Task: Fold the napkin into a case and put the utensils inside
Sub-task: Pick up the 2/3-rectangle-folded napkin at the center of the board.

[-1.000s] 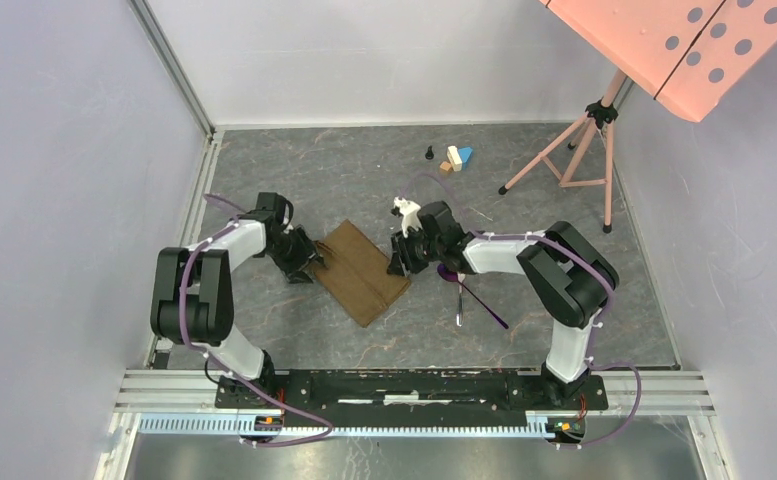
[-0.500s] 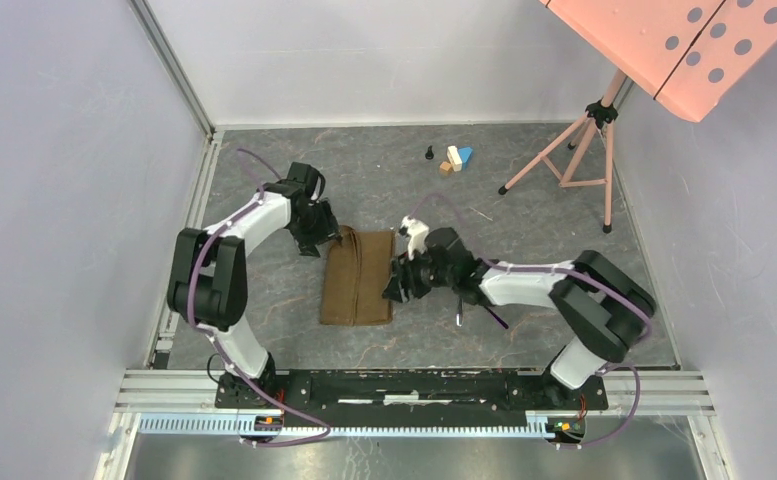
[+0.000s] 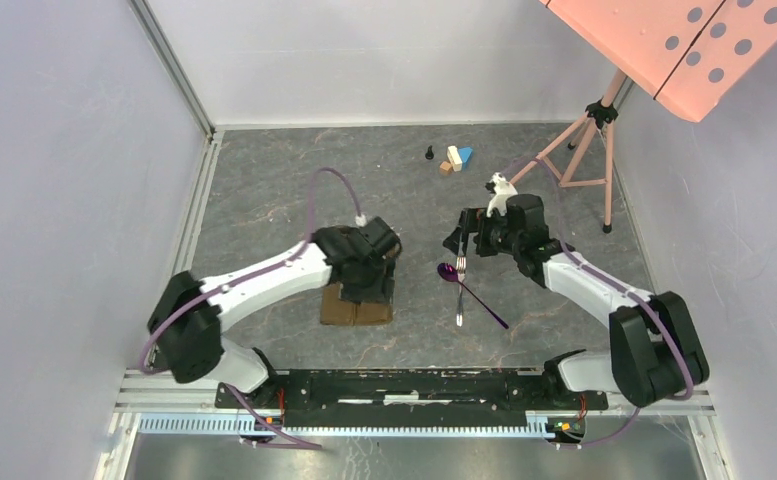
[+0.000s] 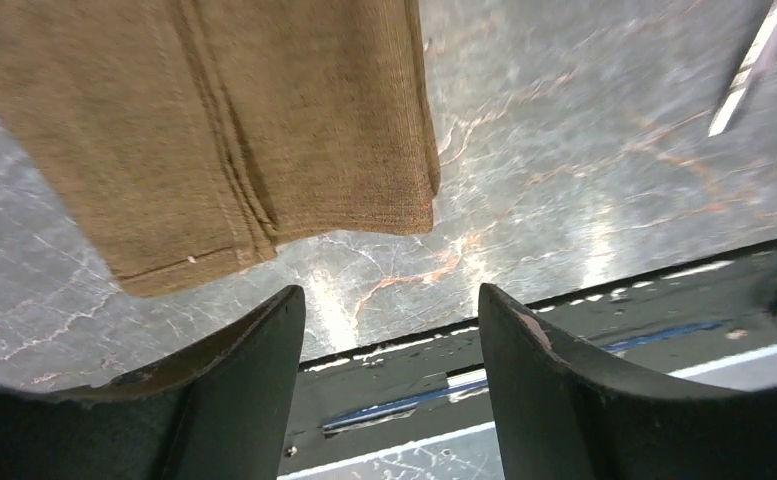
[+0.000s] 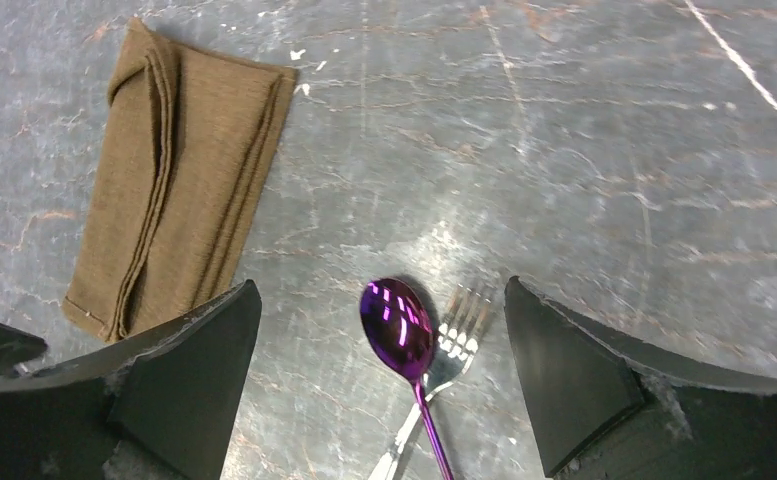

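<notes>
Ribbed brown case [image 5: 179, 190] lay flat; glossy spoon [image 5: 396, 328] crossed silver fork [image 5: 461, 325] at three o'clock; left gripper [image 4: 389, 335], right gripper [image 5: 379, 290] gaped empty.

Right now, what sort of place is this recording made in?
Probably a lab robot test cell, not a home: a grey marbled tabletop boxed in by plain wall panels, an aluminium mounting rail at the near edge, a pink perforated stand.
</notes>
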You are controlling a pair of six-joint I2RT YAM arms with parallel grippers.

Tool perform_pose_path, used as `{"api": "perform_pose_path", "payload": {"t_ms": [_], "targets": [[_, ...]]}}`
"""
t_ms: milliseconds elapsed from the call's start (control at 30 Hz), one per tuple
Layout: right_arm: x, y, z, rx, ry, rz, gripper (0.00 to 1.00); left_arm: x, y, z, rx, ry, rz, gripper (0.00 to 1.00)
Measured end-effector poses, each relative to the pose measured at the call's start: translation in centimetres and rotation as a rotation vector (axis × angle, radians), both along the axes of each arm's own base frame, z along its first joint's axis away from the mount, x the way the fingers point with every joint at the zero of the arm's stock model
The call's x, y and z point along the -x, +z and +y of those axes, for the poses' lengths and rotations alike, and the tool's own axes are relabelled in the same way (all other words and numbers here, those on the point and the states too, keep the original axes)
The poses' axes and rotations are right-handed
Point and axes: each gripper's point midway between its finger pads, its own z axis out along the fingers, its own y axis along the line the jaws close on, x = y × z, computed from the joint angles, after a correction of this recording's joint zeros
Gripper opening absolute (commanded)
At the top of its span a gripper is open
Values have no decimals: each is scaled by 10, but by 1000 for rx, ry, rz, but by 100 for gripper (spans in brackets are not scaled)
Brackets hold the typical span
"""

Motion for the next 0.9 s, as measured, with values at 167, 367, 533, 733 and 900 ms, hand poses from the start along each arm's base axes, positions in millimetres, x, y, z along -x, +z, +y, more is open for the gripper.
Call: {"api": "perform_pose_path", "payload": {"t_ms": [167, 367, 533, 733, 900], "targets": [[8, -3, -17, -27, -38, 36, 98, 23, -41, -16, -139, -44, 101, 69], [14, -5, -28, -50, -53, 76, 98, 19, -60, -35, -203, -54, 114, 67], [19, -4, -33, -30, -49, 76, 96, 11, -70, -43, -261, -44, 100, 64], [25, -12, -38, -1, -55, 82, 93, 11, -80, -38, -348, -43, 89, 60], [31, -20, -42, 22, -59, 85, 91, 12, -85, -36, -385, -41, 89, 53]]}}
